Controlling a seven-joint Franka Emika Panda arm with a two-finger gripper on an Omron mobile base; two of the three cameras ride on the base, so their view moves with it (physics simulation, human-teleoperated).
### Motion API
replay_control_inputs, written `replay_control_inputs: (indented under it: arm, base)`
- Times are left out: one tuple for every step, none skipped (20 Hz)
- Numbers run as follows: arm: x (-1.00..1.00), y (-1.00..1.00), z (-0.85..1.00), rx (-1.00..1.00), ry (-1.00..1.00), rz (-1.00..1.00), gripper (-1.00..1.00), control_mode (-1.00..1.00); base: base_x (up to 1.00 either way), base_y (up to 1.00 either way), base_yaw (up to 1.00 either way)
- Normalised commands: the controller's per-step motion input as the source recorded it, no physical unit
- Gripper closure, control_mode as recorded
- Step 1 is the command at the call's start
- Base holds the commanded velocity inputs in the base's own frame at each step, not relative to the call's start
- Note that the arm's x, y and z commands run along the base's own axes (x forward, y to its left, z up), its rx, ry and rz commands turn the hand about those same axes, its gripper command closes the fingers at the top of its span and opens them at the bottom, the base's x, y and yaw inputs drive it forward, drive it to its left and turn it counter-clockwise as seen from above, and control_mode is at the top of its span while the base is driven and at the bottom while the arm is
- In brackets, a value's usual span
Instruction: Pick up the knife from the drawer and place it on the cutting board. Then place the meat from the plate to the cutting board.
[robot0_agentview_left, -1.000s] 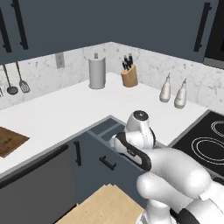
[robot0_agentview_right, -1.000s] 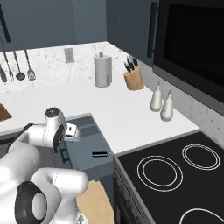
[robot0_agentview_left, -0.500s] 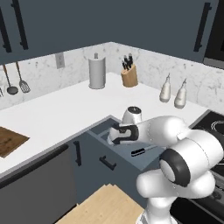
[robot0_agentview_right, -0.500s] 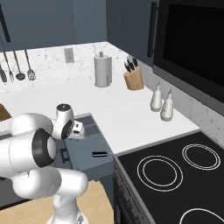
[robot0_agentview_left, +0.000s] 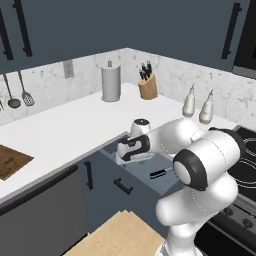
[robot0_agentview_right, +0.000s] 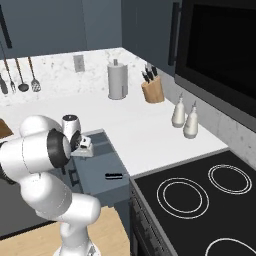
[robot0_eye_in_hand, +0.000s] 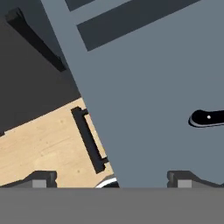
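Open blue-grey drawer (robot0_eye_in_hand: 148, 78) holds a black-handled knife (robot0_eye_in_hand: 208, 119) on its flat grey floor; gripper (robot0_eye_in_hand: 109, 180) fingers spread apart above.

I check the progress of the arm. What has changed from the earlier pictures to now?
The gripper turned above the drawer and rose slightly, jaws open, holding nothing. The knife stayed in the open drawer. The cutting board on the counter has not moved.
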Motion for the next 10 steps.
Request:
replay_control_inputs:
  arm:
    - [0.0, 0.22, -0.14, -0.04, 0.0, 0.03, -1.0, -1.0]
    - [0.0, 0.19, -0.14, -0.04, 0.0, 0.02, -1.0, -1.0]
    - [0.0, 0.11, -0.18, -0.03, 0.0, 0.01, -1.0, -1.0]
    - [0.0, 0.09, -0.21, -0.02, 0.0, 0.01, -1.0, -1.0]
    - [0.0, 0.02, -0.24, 0.0, 0.0, 0.01, -1.0, -1.0]
    - [0.0, 0.04, -0.29, 0.0, 0.0, 0.01, -1.0, -1.0]
    - [0.06, 0.0, -0.31, 0.0, 0.0, 0.01, -1.0, -1.0]
    - [0.06, 0.0, -0.35, 0.0, 0.0, 0.01, -1.0, -1.0]
    - [0.24, 0.0, -0.34, 0.0, 0.01, 0.0, -1.0, -1.0]
    - [0.29, 0.0, -0.31, 0.0, 0.0, 0.0, -1.0, -1.0]
  base:
    - [0.0, 0.0, 0.0]
    - [0.0, 0.0, 0.0]
    - [0.0, 0.0, 0.0]
    - [0.0, 0.0, 0.0]
    - [0.0, 0.0, 0.0]
    - [0.0, 0.0, 0.0]
    - [0.0, 0.0, 0.0]
    - [0.0, 0.0, 0.0]
    - [0.0, 0.0, 0.0]
    - [0.0, 0.0, 0.0]
